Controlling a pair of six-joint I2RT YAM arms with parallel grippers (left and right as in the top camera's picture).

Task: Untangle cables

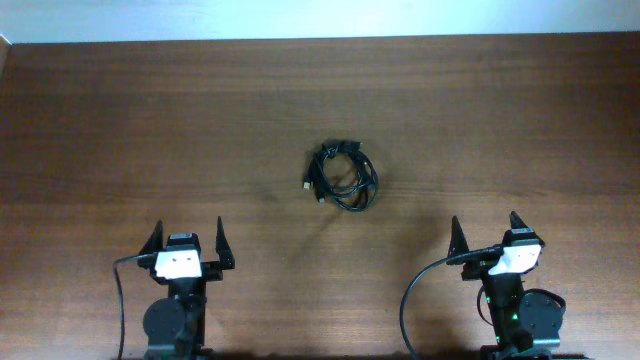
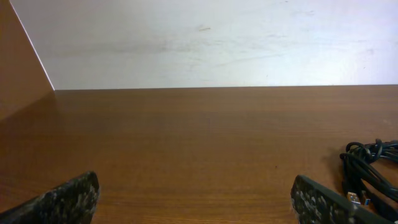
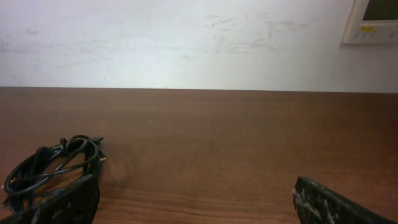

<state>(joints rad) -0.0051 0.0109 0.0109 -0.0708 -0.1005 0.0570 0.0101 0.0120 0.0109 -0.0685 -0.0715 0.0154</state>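
Note:
The cables lie as one small black tangle near the middle of the wooden table, with light plug tips on its left side. In the left wrist view the cables show at the far right edge; in the right wrist view the cables sit at the lower left. My left gripper stands open at the near left, well short of the tangle. At the near right my right gripper is open too, nothing between its fingers.
The brown table ends at a pale wall behind. A side panel rises at the table's left edge. Thick black arm cables loop beside the right arm base. A white wall device hangs at the upper right.

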